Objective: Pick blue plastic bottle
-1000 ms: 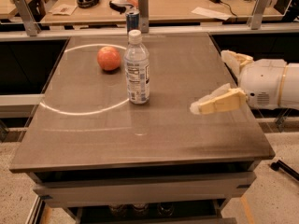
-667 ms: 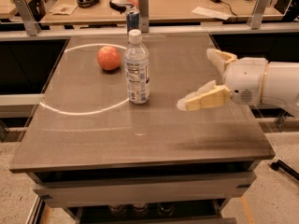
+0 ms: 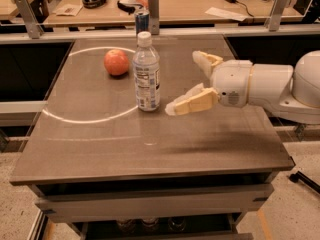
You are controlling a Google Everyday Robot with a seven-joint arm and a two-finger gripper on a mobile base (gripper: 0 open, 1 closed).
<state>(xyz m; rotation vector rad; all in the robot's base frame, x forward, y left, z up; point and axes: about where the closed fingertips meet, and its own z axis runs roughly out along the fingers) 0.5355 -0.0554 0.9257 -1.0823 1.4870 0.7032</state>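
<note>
In the camera view the gripper (image 3: 184,83) hangs just above the table (image 3: 90,149) with its two fingers spread wide and nothing between them. The near fingertip is close beside the foot of the blue plastic bottle (image 3: 146,74) but not touching it. The bottle stands upright near the table's middle, its long axis vertical, just beyond the open mouth on the side toward the apple (image 3: 116,62), so I judge a level reach that way would bracket it.

Gripper (image 3: 184,83), jaws spread wide, hovers just beside the upright blue plastic bottle (image 3: 147,76) on the desk (image 3: 100,139).
</note>
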